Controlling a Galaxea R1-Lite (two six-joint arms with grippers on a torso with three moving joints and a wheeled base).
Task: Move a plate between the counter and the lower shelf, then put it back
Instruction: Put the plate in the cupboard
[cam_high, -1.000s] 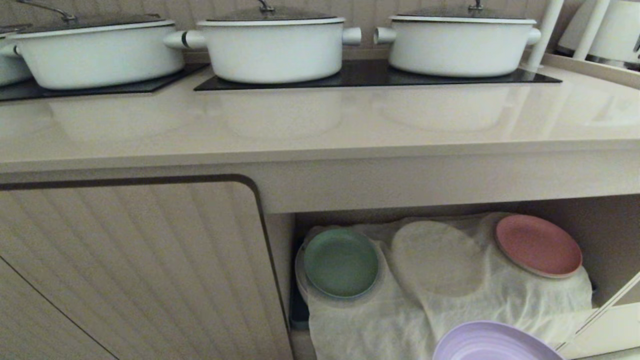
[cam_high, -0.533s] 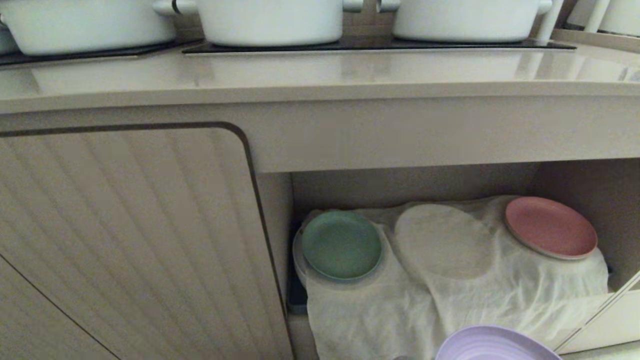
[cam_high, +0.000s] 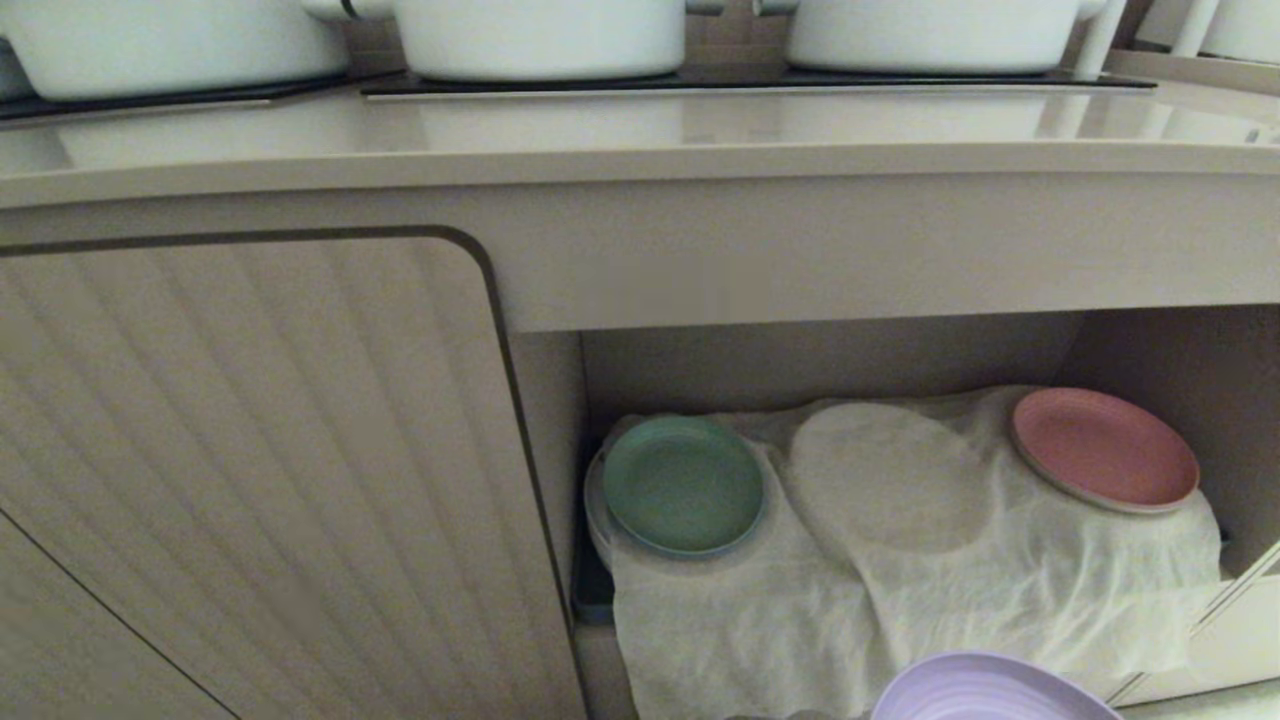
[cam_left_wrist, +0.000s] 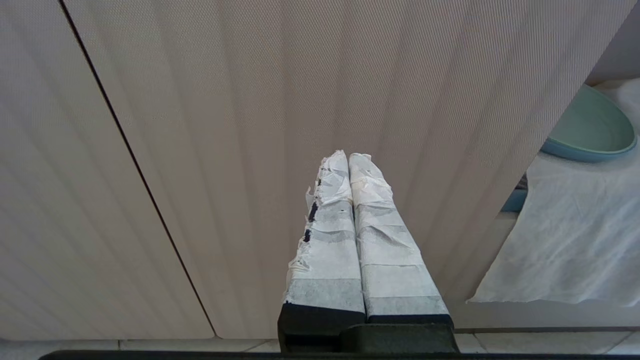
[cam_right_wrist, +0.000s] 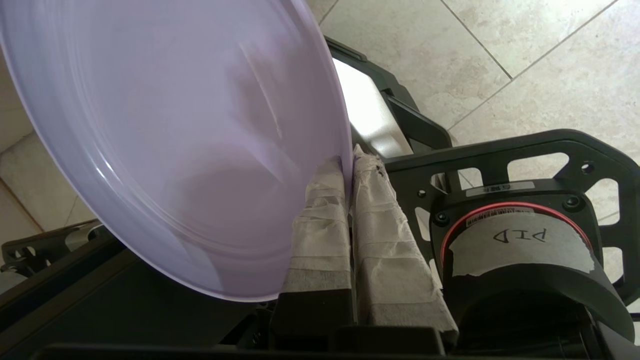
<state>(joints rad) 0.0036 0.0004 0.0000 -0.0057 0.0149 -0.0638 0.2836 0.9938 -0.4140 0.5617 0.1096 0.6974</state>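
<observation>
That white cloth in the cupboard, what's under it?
Three round humps show under the white cloth. A green plate and a pink plate sit on the outer two; the middle hump is bare. What makes the humps is covered.

The counter (cam_high: 640, 140) at the frame's top is smooth and glossy, mirroring glossy white enamel pots (cam_high: 540, 35). The cabinet door (cam_high: 250, 470) at left looks matt and finely ribbed. At lower right, thin crinkled white cloth (cam_high: 900, 580) lies under matt green plate (cam_high: 683, 485) and pink plate (cam_high: 1105, 448); the lilac plate (cam_right_wrist: 175, 140) shows a smooth plastic sheen.
</observation>
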